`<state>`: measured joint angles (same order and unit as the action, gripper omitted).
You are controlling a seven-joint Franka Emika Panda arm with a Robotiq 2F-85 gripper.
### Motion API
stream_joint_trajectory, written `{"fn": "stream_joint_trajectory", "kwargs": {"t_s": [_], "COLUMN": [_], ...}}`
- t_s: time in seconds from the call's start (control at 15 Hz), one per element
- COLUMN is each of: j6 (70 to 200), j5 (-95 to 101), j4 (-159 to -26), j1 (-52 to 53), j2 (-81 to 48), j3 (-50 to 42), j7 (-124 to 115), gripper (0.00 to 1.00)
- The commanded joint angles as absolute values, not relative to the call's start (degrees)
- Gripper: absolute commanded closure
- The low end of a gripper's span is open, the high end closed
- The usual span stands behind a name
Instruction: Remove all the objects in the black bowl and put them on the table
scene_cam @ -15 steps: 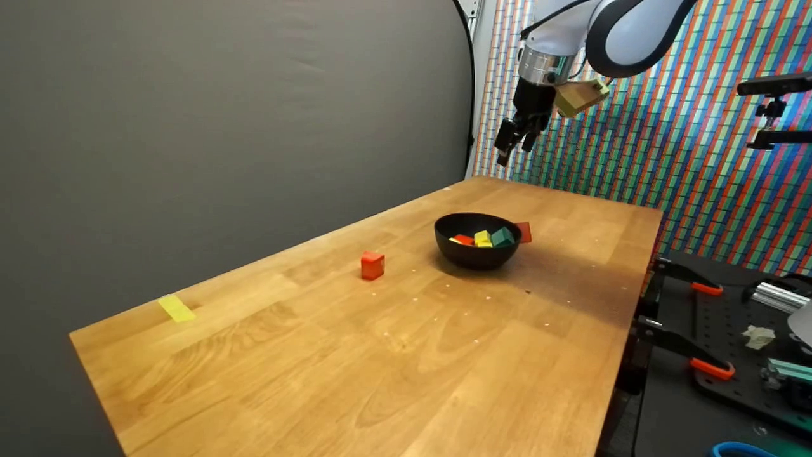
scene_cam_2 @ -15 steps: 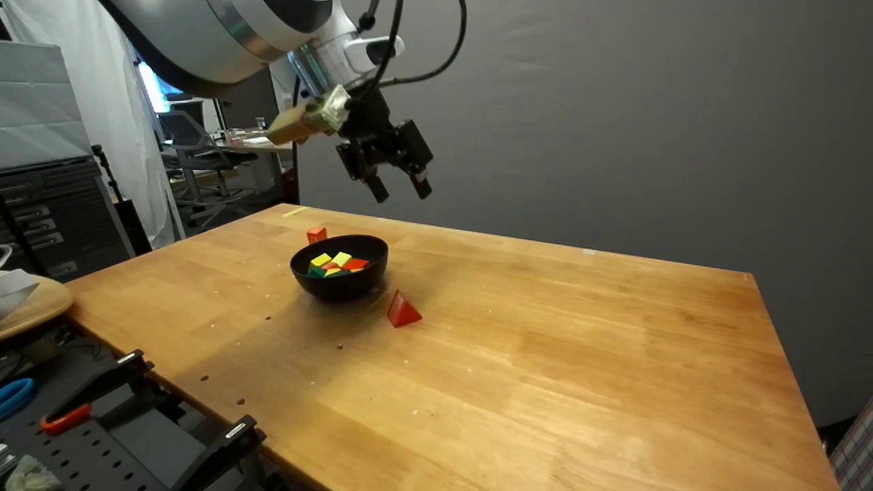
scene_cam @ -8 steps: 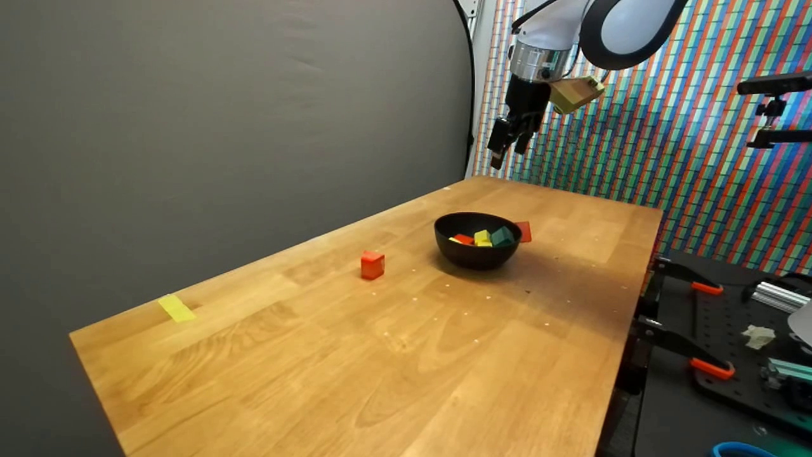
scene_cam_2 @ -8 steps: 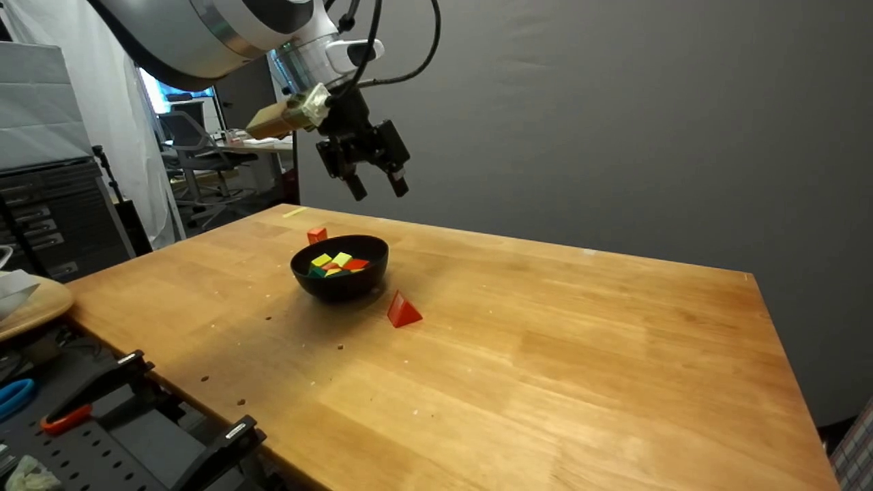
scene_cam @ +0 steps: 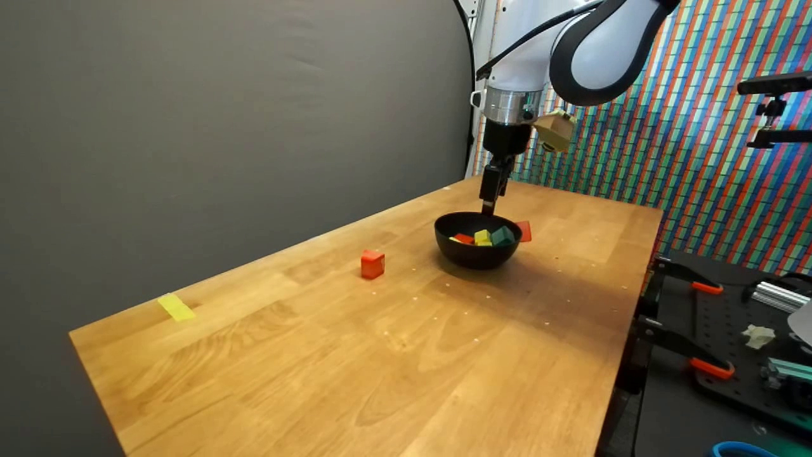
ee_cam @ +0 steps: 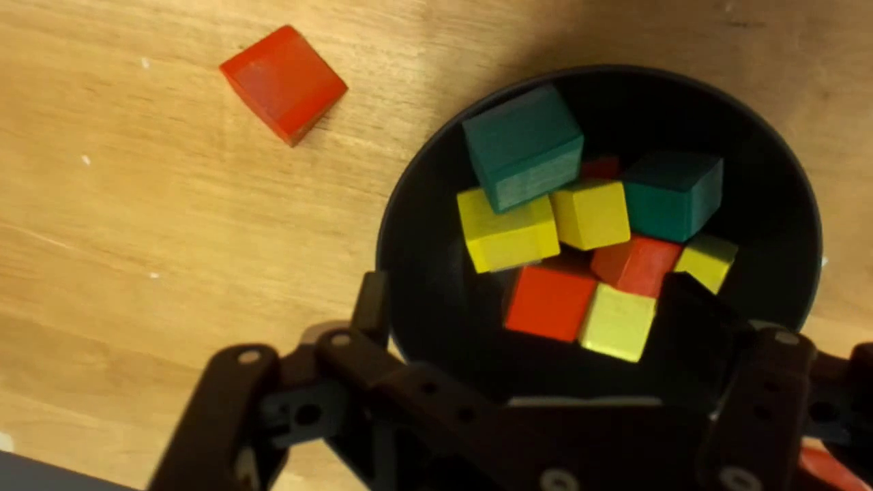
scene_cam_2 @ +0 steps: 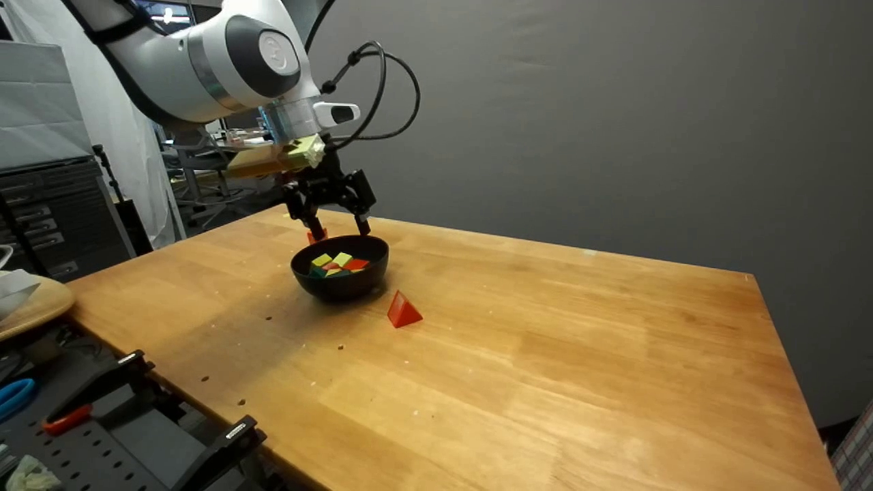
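The black bowl [scene_cam: 472, 256] stands on the wooden table [scene_cam_2: 545, 375] in both exterior views. Inside it, the wrist view shows several objects: green blocks [ee_cam: 525, 150], yellow blocks [ee_cam: 508, 232] and red blocks [ee_cam: 551, 303], heaped together. My gripper [ee_cam: 532, 293] is open, pointing down at the bowl's far side, nothing between its fingers. In the wrist view one finger [ee_cam: 372, 303] overlaps the bowl's rim and the opposite one lies over its inside. Neither touches the bowl. On the table beside the bowl lie a red pointed block [scene_cam_2: 404, 310] and an orange-red cube [scene_cam: 372, 265].
Flat yellow tape [scene_cam: 176, 308] marks the table near a corner. Clamps with orange ends [scene_cam: 707, 289] grip the table's robot-side edge. A grey backdrop [scene_cam_2: 614, 136] rises behind the far edge. A round wooden board [scene_cam_2: 41, 307] sits at the side.
My gripper has come down from well above the table to just above the bowl's rim, swinging from tilted to nearly upright. It stays open. Bowl and blocks have not moved.
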<state>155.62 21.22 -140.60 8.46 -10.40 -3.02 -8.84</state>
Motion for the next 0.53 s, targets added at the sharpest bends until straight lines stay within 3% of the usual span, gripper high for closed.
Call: {"fn": "stream_joint_trajectory", "kwargs": {"t_s": [0.0,0.47], "j6": [155.3,154.7], "j5": [17.7,3.3], "j4": [-137.0,-129.6], "j1": [5.7,-2.7], "j2": [-15.4,-24.9], "j3": [-0.3,6.1], "j7": [1.3,17.3], "gripper": [0.0,0.0]}}
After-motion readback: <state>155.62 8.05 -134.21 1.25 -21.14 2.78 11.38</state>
